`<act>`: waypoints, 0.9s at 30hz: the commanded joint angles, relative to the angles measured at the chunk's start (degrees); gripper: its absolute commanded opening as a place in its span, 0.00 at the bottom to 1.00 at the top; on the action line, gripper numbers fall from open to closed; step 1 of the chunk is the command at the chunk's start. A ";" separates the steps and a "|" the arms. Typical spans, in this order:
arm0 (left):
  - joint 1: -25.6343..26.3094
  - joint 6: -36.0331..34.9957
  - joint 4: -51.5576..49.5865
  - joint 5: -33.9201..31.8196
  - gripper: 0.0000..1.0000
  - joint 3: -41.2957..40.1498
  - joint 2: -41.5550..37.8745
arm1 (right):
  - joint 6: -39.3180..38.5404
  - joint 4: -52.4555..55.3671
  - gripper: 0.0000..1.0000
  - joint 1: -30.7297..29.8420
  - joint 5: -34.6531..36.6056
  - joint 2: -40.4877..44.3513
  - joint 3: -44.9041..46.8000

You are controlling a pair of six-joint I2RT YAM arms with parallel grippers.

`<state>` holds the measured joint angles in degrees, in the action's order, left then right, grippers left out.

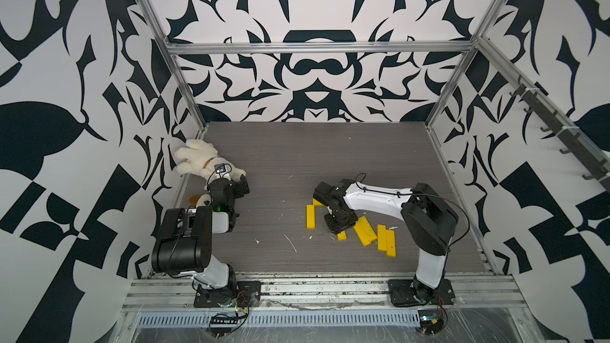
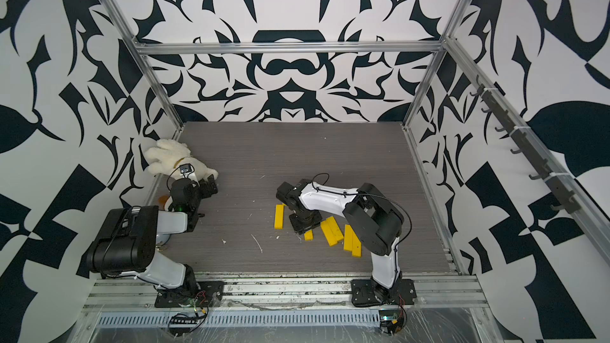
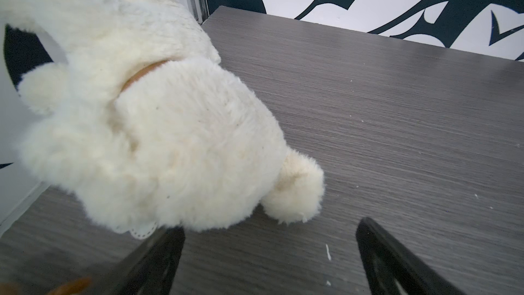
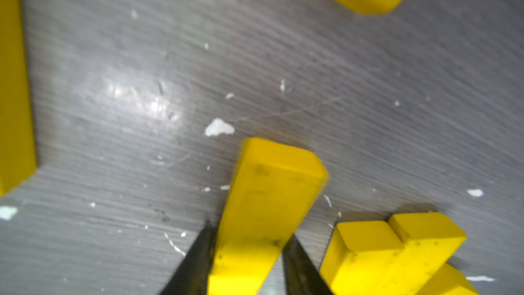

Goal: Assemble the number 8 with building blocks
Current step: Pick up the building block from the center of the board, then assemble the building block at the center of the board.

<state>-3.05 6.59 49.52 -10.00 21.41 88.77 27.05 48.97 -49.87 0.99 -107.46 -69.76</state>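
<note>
Gripped bar (image 4: 269, 194): yellow, lying on the bench (image 4: 113, 95); we saw it caught between the fingers of the right claw (image 4: 248, 231).
Right claw: we found it set narrow and clamped on that bar, with a dark finger (image 4: 197, 262) against each long side, pointing down at the bench.
Slanted pair (image 1: 365, 230): two yellow bars side by side, just right of the right claw.
Straight pair (image 1: 386, 240): two more side by side, next along to the right.
Lengthwise bar (image 1: 310, 216): alone, left of the right claw.
Crosswise bar (image 1: 318, 202): near the lengthwise bar's far end, partly hidden under the right arm.
Spread: we counted seven bars, all on the right half of the bench.
Bench: grey wood grain, flecked with white crumbs.
Left claw (image 3: 270, 227): wide open with nothing between its fingers, well apart from the bars.
Plush toy (image 3: 141, 123): white, lying by the left wall, just beside the left claw.
</note>
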 commanded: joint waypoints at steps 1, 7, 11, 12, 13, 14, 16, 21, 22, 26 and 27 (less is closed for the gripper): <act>-0.24 0.00 0.93 0.33 0.99 0.41 -0.29 | -3.22 -1.21 0.26 -0.60 2.42 1.29 0.96; -0.28 0.00 0.93 0.37 0.99 0.39 -0.28 | -18.13 -3.39 0.20 -3.55 5.81 10.78 5.19; -0.23 0.00 0.93 0.34 0.99 0.39 -0.33 | -28.53 -4.61 0.22 -4.16 2.73 17.82 7.65; -0.29 0.00 0.93 0.38 0.99 0.43 -0.29 | -31.48 -5.52 0.22 -5.18 4.39 19.75 8.61; -0.27 0.00 0.94 0.33 0.99 0.39 -0.28 | -34.41 -6.66 0.22 -6.28 5.68 21.53 9.70; -0.29 -0.03 0.91 0.36 0.99 0.39 -0.29 | -37.40 -7.47 0.22 -7.22 5.76 23.12 10.60; -0.25 -0.01 0.93 0.37 0.99 0.39 -0.29 | -42.73 -9.46 0.21 -9.36 6.24 26.02 12.70; -0.28 -0.04 0.89 0.34 0.99 0.43 -0.33 | -49.28 -11.45 0.22 -10.59 4.98 28.61 16.64; -0.29 -0.04 0.93 0.39 0.99 0.43 -0.33 | -50.10 -12.22 0.22 -10.69 4.98 28.77 17.20; -0.26 0.00 0.93 0.34 0.99 0.39 -0.27 | -55.04 -15.51 0.22 -10.72 3.45 27.88 18.12; -0.24 0.00 0.93 0.34 0.99 0.39 -0.35 | -56.11 -16.43 0.20 -10.71 3.62 27.07 18.04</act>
<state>-3.05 6.59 49.52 -10.00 21.41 88.77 -22.98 36.86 -60.47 5.37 -80.12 -51.44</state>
